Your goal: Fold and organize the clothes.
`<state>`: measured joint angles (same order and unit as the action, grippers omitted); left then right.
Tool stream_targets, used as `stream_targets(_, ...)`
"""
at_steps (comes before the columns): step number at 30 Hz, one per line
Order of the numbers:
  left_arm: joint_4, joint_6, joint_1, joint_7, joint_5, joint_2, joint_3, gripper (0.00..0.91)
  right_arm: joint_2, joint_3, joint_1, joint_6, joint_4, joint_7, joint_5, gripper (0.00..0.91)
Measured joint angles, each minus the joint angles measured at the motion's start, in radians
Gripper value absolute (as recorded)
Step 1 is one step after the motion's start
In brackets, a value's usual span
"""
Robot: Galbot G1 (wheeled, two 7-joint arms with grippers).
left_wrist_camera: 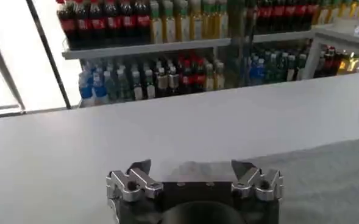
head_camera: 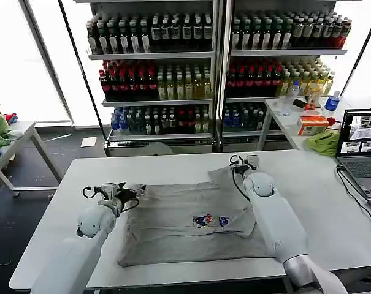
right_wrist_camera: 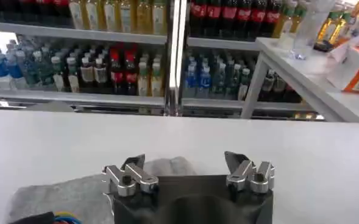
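Shirt: one grey shirt (head_camera: 191, 226) lies flat on the white table (head_camera: 320, 184), near its front edge, logo up.
Left gripper (head_camera: 114, 192): at the shirt's 9 o'clock sleeve, fingers apart, holding nothing.
Right gripper (head_camera: 243, 162): at the 1 o'clock sleeve, fingers spread, holding nothing.
Open room: bare tabletop at 12 o'clock.
Beyond: two bottle shelves (head_camera: 154, 73).

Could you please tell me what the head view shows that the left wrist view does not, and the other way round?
Head view alone: the printed logo on the light grey shirt, the right claw at its far right sleeve, and a laptop. Left wrist view alone: the left claw seen close, open, its fingers spread over the shirt's edge. Both share the shirt, the white table, the left claw and the bottle shelves.
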<state>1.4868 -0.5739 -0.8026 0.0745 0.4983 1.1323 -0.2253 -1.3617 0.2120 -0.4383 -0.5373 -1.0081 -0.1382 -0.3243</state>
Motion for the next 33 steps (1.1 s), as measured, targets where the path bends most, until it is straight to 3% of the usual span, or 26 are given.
stream_targets(14,-0.019,0.000,0.004,0.000,0.003,0.005,-0.001,0.907,-0.005,-0.003,-0.012,-0.007,-0.001,-0.006,0.001,0.907)
stream_targets(16,-0.022,0.000,0.005,0.000,0.005,0.008,0.000,0.736,-0.007,-0.002,-0.016,-0.008,-0.004,-0.009,0.001,0.907)
stream_targets(18,-0.024,0.000,0.005,0.000,0.005,0.011,0.004,0.625,-0.008,0.000,-0.020,-0.008,-0.007,-0.012,0.001,0.887)
stream_targets(19,-0.024,-0.001,0.004,0.000,0.005,0.012,0.006,0.564,-0.008,0.001,-0.022,-0.009,-0.009,-0.013,0.001,0.806)
stream_targets(21,-0.025,-0.001,0.001,0.000,0.004,0.014,0.010,0.403,-0.010,0.004,-0.027,-0.010,-0.013,-0.014,0.001,0.756)
stream_targets(22,-0.026,-0.001,0.000,-0.001,0.003,0.014,0.012,0.171,-0.009,0.005,-0.029,-0.011,-0.016,-0.014,0.001,0.675)
stream_targets(23,-0.026,-0.001,-0.001,-0.001,0.003,0.015,0.012,0.111,-0.008,0.004,-0.033,-0.011,-0.019,-0.014,0.001,0.635)
stream_targets(24,-0.027,-0.001,-0.002,-0.001,0.003,0.015,0.012,0.071,-0.006,0.004,-0.036,-0.011,-0.021,-0.014,0.001,0.464)
stream_targets(26,-0.028,-0.001,-0.003,-0.002,0.003,0.015,0.012,0.040,-0.003,0.003,-0.043,-0.014,-0.029,-0.015,0.001,0.322)
stream_targets(28,-0.030,0.000,-0.003,-0.001,0.003,0.014,0.011,0.010,-0.002,0.004,-0.049,-0.015,-0.033,-0.018,0.001,0.060)
stream_targets(30,-0.031,0.000,-0.004,-0.001,0.002,0.014,0.011,0.010,-0.002,0.006,-0.054,-0.016,-0.037,-0.021,0.001,0.000)
stream_targets(33,-0.028,0.000,-0.008,0.000,0.002,0.013,0.011,0.010,-0.002,0.009,-0.063,-0.018,-0.044,-0.025,0.001,0.000)
